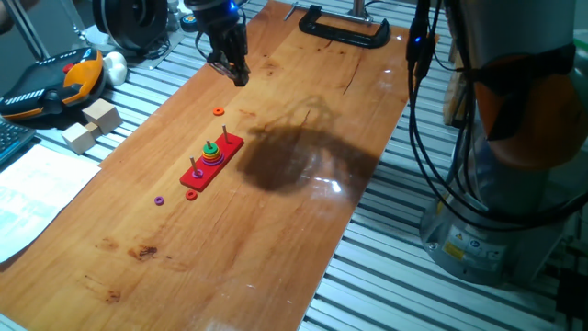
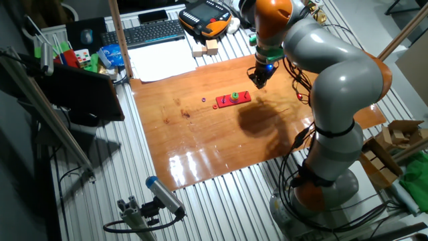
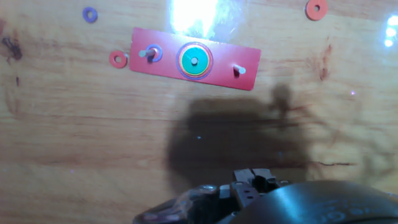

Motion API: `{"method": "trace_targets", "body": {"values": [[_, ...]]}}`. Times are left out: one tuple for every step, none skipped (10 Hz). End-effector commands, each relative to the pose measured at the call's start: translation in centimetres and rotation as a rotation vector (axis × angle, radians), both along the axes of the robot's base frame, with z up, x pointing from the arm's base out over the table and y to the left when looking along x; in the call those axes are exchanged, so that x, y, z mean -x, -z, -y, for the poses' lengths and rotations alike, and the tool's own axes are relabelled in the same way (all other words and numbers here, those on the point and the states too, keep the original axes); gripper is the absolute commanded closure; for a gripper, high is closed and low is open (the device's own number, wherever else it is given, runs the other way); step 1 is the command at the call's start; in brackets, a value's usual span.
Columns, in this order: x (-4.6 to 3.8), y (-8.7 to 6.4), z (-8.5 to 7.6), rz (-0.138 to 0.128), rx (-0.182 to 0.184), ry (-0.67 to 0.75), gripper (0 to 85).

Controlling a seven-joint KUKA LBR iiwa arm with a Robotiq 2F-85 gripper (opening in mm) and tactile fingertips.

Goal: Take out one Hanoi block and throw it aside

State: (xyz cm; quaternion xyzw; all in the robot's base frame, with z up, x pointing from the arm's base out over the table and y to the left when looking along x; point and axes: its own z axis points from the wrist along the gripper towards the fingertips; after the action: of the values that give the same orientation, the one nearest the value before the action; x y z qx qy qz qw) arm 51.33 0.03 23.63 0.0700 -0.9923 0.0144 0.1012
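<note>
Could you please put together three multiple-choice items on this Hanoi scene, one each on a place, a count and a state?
1. Where is the green Hanoi block?
A. on the middle peg of the red peg base
B. loose on the table
C. in the gripper

2. How many pegs does the base have?
A. two
B. three
C. five

3. What is the gripper doing?
A. carrying a ring
B. pressing on the base
C. hanging above the table, holding nothing

Answers: 1 A, the hand view shows it topping the middle stack. 2 B, three pegs stand in a row. 3 C, it hangs apart from the base, no ring in it.
</note>
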Motion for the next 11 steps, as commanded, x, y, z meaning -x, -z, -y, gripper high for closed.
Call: {"method": "trace_targets", "body": {"values": [[-0.01,0.0,0.0,-0.017,-0.002,0.012,78.0],[-1.05,0.6,0.0,-0.045,0.001,0.032,68.3],[-2.03,1.2,-0.2,-0.072,0.010,0.050,59.3],[-2.82,2.0,-0.6,-0.060,0.008,0.067,52.7],[-3.33,3.0,-1.4,-0.041,0.010,0.099,47.3],[-3.58,3.9,-2.1,-0.025,0.017,0.127,42.0],[-3.92,4.6,-2.6,-0.009,0.014,0.146,39.3],[-4.38,5.5,-2.9,0.003,0.013,0.154,38.3],[-4.86,6.4,-3.2,0.011,0.013,0.166,38.3],[-5.07,6.9,-3.4,0.021,0.012,0.182,38.3],[-5.30,7.3,-3.5,0.038,0.013,0.195,37.7]]}}
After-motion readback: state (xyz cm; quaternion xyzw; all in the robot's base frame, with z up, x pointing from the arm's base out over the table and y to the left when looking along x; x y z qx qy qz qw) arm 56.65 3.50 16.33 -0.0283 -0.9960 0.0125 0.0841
